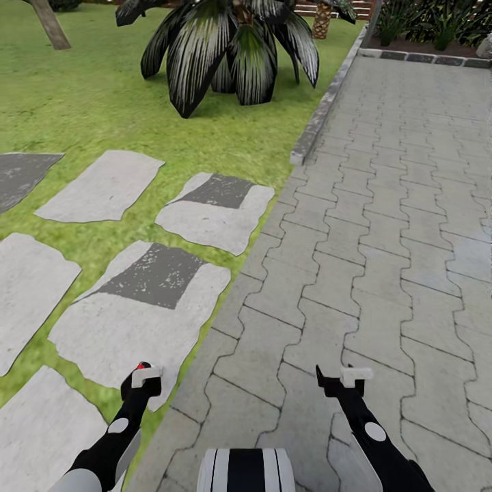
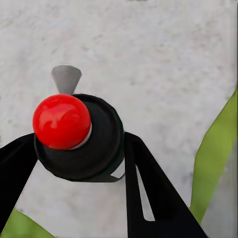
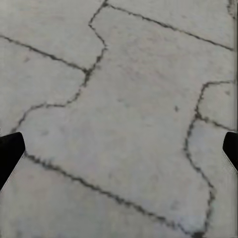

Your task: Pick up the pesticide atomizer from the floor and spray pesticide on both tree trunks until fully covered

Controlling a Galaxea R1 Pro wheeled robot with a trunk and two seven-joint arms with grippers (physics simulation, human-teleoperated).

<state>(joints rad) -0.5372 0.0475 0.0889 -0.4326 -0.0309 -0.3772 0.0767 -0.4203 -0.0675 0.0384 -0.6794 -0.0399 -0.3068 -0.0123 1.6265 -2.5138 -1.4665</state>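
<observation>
The pesticide atomizer (image 2: 79,136) sits between the fingers of the left gripper (image 1: 142,380), a black rounded body with a glossy red ball on top and a small grey nozzle tip poking out beyond it; in the left wrist view the two black fingers (image 2: 148,193) press against its sides, so they are closed on it. In the head view its red top just shows at the end of the left arm, low at the left, above a pale stepping stone (image 1: 137,321) with a dark grey patch. Around that stone lie more irregular stepping stones set in the green lawn (image 1: 102,89). The right gripper (image 1: 345,379) hangs over the grey interlocking paving (image 1: 383,225), and in the right wrist view its fingers (image 3: 10,153) stand wide apart at the two edges with nothing between them but paving. A stone kerb (image 1: 321,109) divides lawn from paving. Farther off on the grass stands a low palm (image 1: 232,48) with dark drooping fronds, and a leaning grey-brown tree trunk (image 1: 49,24) shows at the far left.
</observation>
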